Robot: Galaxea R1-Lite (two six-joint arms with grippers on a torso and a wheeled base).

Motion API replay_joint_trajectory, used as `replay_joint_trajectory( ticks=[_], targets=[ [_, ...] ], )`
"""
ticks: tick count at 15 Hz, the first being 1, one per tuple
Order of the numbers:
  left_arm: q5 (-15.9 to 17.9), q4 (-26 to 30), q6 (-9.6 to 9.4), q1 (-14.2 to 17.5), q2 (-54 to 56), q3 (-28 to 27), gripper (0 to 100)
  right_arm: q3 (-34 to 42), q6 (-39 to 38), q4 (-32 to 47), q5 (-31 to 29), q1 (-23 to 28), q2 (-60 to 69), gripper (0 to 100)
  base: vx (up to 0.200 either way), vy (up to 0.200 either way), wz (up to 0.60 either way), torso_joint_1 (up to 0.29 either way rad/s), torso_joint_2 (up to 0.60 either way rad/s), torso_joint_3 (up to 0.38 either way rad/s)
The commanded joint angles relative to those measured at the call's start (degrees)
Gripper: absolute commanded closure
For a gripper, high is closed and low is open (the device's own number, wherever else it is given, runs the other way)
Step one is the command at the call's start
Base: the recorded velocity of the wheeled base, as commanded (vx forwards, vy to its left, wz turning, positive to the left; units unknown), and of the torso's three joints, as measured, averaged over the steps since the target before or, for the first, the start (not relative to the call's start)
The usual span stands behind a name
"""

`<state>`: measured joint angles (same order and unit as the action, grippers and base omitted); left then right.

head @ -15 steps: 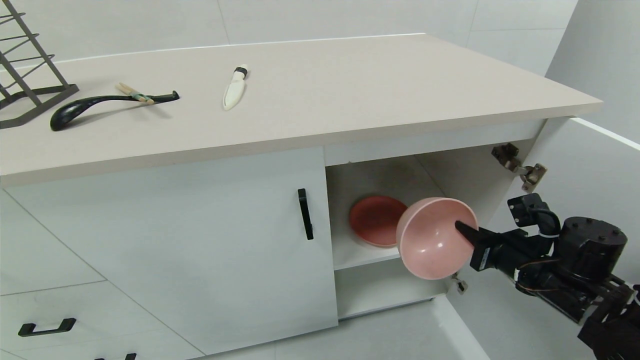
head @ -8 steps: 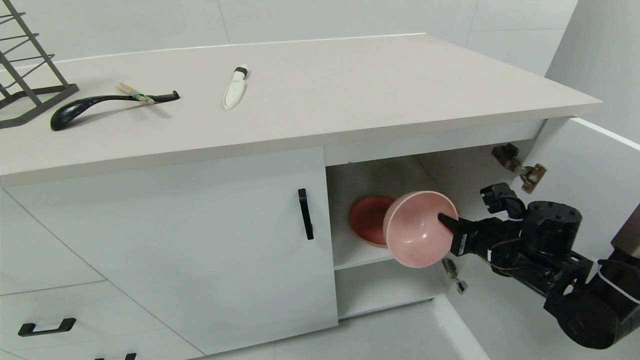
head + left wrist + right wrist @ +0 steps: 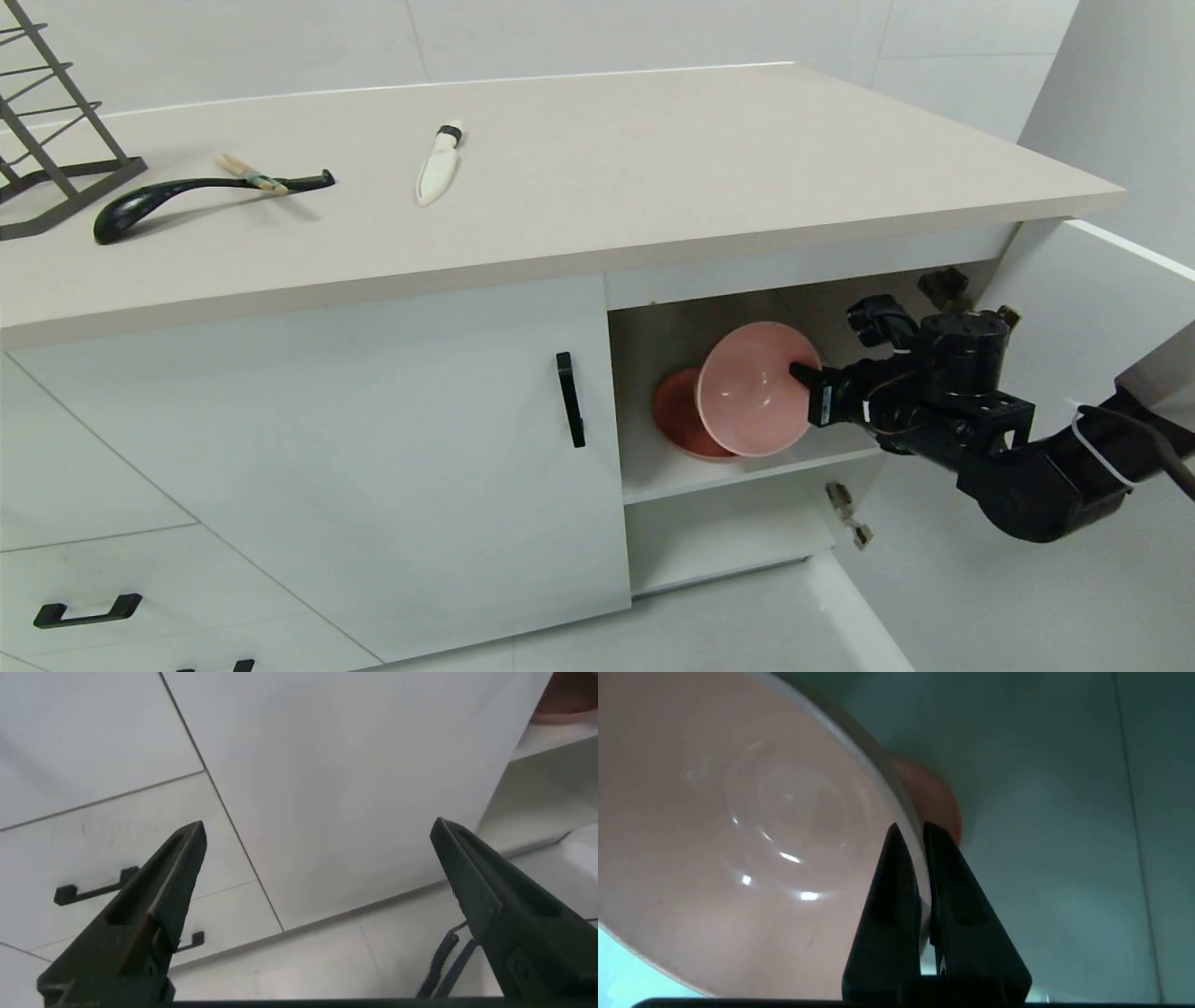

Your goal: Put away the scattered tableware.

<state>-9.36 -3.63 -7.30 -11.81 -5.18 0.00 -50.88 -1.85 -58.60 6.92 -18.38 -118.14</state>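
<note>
My right gripper is shut on the rim of a light pink bowl, held tilted on edge inside the open cabinet above its upper shelf. In the right wrist view the two fingers pinch the pink bowl's rim. Behind the bowl a darker red bowl rests on that shelf. On the countertop lie a black ladle, a wooden utensil across its handle, and a white sheathed knife. My left gripper is open, facing the closed cabinet front with nothing between its fingers.
The closed left cabinet door has a black handle. The right door is swung open beside my right arm. A dark wire rack stands at the counter's far left. A drawer handle sits low on the left.
My right arm has carried the pink bowl leftward from outside the cabinet opening into it, now in front of the red bowl above the upper shelf.
</note>
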Motion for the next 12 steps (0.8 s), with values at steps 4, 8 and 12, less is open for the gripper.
replay_joint_trajectory(
  ticks=[4,8,12],
  targets=[
    [2.2,-1.3,1.50,-0.1,-0.2,0.0,0,-10.4,0.0,5.6,-0.1,0.0,-6.1,100,0.000,0.000,0.00,0.000,0.00,0.000],
    [1.8,0.7,9.85,0.3,-0.3,0.0,0,-13.9,0.2,7.0,-0.2,-0.1,-8.4,100,0.000,0.000,0.00,0.000,0.00,0.000],
    [2.8,1.6,7.57,0.6,-0.4,0.0,0,-14.0,0.3,7.7,-0.2,-0.1,-8.5,100,0.000,0.000,0.00,0.000,0.00,0.000]
  ],
)
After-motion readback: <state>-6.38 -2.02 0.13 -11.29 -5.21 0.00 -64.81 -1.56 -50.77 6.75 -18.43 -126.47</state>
